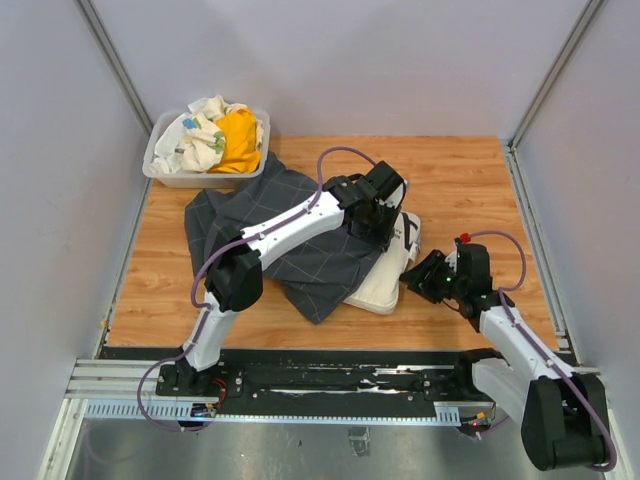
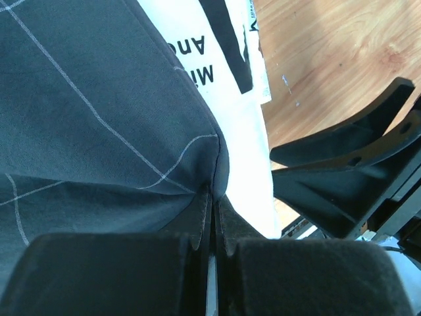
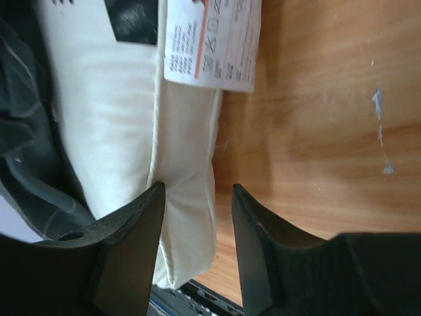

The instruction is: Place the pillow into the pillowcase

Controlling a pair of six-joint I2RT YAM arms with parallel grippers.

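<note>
The dark charcoal pillowcase (image 1: pixel 290 240) with thin light grid lines lies in the middle of the table. It covers most of the cream-white pillow (image 1: pixel 385 285), whose right end sticks out. My left gripper (image 1: pixel 385 228) is shut on the pillowcase's hem (image 2: pixel 214 174), right over the pillow (image 2: pixel 247 131). My right gripper (image 1: pixel 418 275) is open at the pillow's right edge. In the right wrist view its fingers (image 3: pixel 148 224) straddle the pillow's seamed edge (image 3: pixel 187 217). The pillow's care label (image 3: pixel 210 43) sticks out over the wood.
A clear plastic bin (image 1: pixel 160 172) at the back left holds a yellow cloth (image 1: pixel 238 140) and a white patterned cloth (image 1: pixel 200 135). The wooden tabletop (image 1: pixel 460 180) has grey walls on three sides and a metal rail along the near edge.
</note>
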